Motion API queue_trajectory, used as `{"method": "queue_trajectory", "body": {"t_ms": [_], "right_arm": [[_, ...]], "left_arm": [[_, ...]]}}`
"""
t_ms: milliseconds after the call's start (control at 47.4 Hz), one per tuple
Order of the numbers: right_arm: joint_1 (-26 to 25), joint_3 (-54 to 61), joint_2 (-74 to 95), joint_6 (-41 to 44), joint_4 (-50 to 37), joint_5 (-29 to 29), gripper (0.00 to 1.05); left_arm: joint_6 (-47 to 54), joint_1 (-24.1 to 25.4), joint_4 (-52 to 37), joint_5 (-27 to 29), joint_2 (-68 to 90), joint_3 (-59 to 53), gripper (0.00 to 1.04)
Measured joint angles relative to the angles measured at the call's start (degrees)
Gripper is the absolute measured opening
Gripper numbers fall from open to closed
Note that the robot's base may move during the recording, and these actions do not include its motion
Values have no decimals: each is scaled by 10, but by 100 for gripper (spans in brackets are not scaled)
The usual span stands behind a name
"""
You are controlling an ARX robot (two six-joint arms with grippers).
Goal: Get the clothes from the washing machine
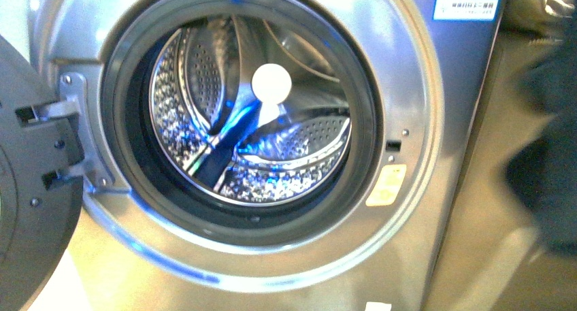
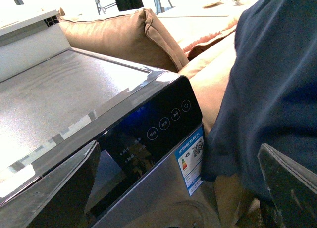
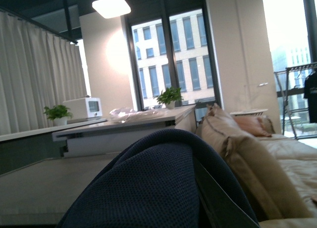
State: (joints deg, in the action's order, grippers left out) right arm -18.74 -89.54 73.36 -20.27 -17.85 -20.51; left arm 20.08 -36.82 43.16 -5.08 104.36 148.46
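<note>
**As the washing machine [image 1: 415,256] stands with its door [image 1: 27,188] open, a navy garment [image 1: 552,154] hangs outside the drum [image 1: 292,175]**

While the dark grey door juts in at the left edge of the front view, the grey-silver front-loader fills the frame. Its perforated steel drum glints blue and white at centre. A blue-white label [image 1: 467,8] sits at upper right, and a pale yellow sticker [image 1: 386,185] lies just right of the porthole. The garment shows as a dark blur at the right edge of the frame, beside the machine's side panel and clear of the porthole.

Seen from the left wrist, the same navy cloth hangs just beside the machine's black control panel [image 2: 158,124], in front of a beige sofa [image 2: 124,35]. The left arm's jaws are spread wide. Their dark fingers [image 2: 59,188] are well apart, with the machine's front showing between them.

Seen from the right wrist, knitted navy fabric mounds across the foreground and covers the right arm's jaws, so it cannot be told whether they pinch it. Beyond it are the sofa and a worktop [image 3: 124,125] carrying a small white appliance [image 3: 83,108] and a potted plant [image 3: 169,95].
</note>
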Motion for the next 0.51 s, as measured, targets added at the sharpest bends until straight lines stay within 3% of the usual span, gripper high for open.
{"method": "queue_trajectory", "body": {"t_ms": [295, 422, 506], "right_arm": [[-199, -64, -17, -40, 38, -96, 4], [-314, -4, -41, -81, 2, -189, 4], [-358, 59, -52, -94, -17, -241, 4]], "left_arm": [[0, 0, 0, 0, 0, 0, 98], [0, 0, 0, 0, 0, 0, 98], [0, 0, 0, 0, 0, 0, 98]]}}
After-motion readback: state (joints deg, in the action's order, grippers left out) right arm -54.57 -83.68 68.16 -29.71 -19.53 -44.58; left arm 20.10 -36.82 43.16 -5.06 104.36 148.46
